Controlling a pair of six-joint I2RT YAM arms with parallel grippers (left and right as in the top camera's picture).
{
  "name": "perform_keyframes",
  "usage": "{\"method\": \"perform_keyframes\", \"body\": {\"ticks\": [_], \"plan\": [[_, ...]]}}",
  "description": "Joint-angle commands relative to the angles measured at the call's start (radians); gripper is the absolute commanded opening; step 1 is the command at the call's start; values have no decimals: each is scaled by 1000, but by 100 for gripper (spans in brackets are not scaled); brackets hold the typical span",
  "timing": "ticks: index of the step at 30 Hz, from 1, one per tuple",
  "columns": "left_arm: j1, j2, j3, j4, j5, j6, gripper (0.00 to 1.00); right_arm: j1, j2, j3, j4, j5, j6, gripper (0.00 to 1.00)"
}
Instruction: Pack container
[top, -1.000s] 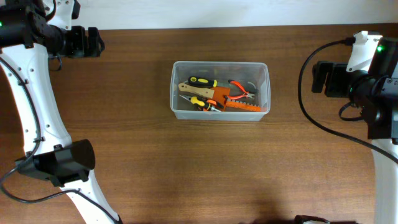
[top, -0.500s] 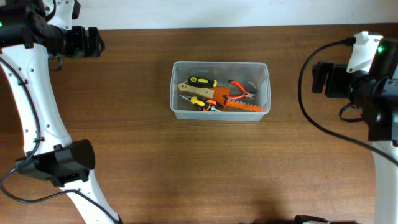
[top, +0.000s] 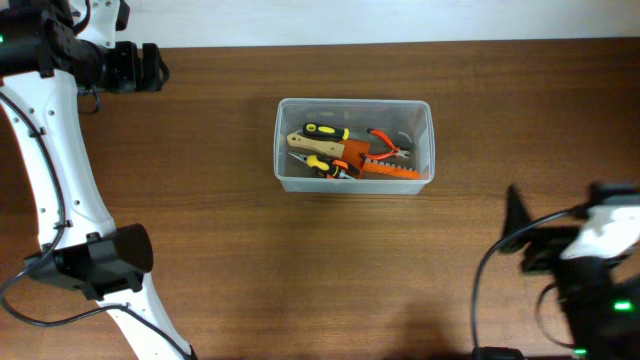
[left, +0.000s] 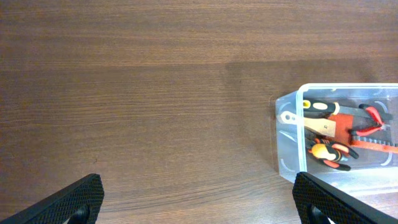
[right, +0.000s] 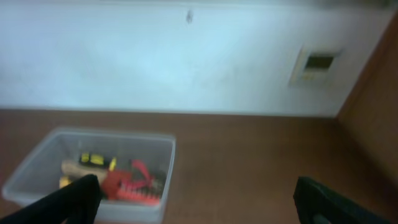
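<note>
Two pincers stood wide. Nearest in the left wrist view, the left gripper (left: 196, 198) showed only its black fingertips (left: 74, 200) in the lower corners of the frame, far apart and holding nothing. Plain wood grain of the table (left: 137, 93) filled the room between and beyond them. The container (left: 339, 134) sat at the right edge of that frame, its rounded corner and rim well apart from both tips.

The right wrist view was blurred. There the right gripper (right: 196, 199) also had its dark tips in the lower corners, spread wide and holding nothing. The container lay at lower left just beyond one tip, and brown table ran on to a pale wall (right: 155, 56) at the top.

From overhead, the right arm (top: 600, 255) filled the lower right corner with a black cable (top: 482, 290) looping beside it. A broad strip of wood lay between it and the container at upper centre. Inside the container lay hand tools (top: 350, 155): yellow-and-black handles, a wooden handle, red-handled pliers and an orange piece along the lower wall. The left arm (top: 60, 180) ran down the left edge, its wrist in the upper left corner, well apart from the container. Farthest off, the table's edge met a white strip along the top of the frame.
</note>
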Motion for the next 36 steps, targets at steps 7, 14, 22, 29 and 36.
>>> {"method": "perform_keyframes", "body": {"ticks": [7, 14, 22, 29, 36], "plan": [[6, -5, 2, 0, 11, -9, 99, 30, -308, -550, 154, -9, 10, 99], [6, -5, 2, 0, 11, -9, 99, 30, -438, -719, 193, -9, 10, 99], [6, -5, 2, 0, 11, -9, 99, 30, -524, -813, 190, -10, 10, 99], [6, -5, 2, 0, 11, -9, 99, 30, -525, -879, 190, -9, 10, 99], [6, -5, 2, 0, 11, -9, 99, 30, -525, -887, 193, -9, 9, 99]]}}
